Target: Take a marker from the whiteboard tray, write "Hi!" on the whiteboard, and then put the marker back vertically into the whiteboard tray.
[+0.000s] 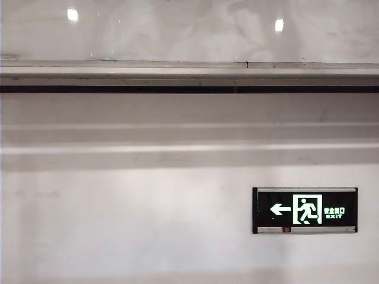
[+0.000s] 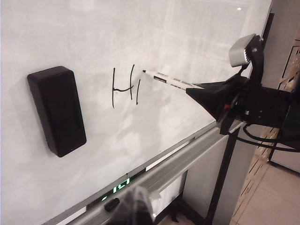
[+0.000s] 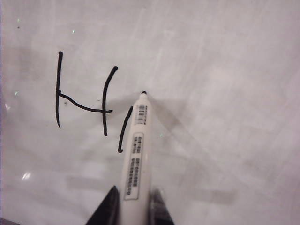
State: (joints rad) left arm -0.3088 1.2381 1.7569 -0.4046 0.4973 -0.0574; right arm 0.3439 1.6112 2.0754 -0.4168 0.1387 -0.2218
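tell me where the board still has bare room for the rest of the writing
Bare whiteboard lies past the marker tip, beyond the written "H" and short stroke. It is crowded on the other side, where the black eraser sits beside the "H". The right gripper jaws hold the marker.

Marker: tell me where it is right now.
The right pincer holds the marker, tip near the whiteboard just right of the written H and short stroke.
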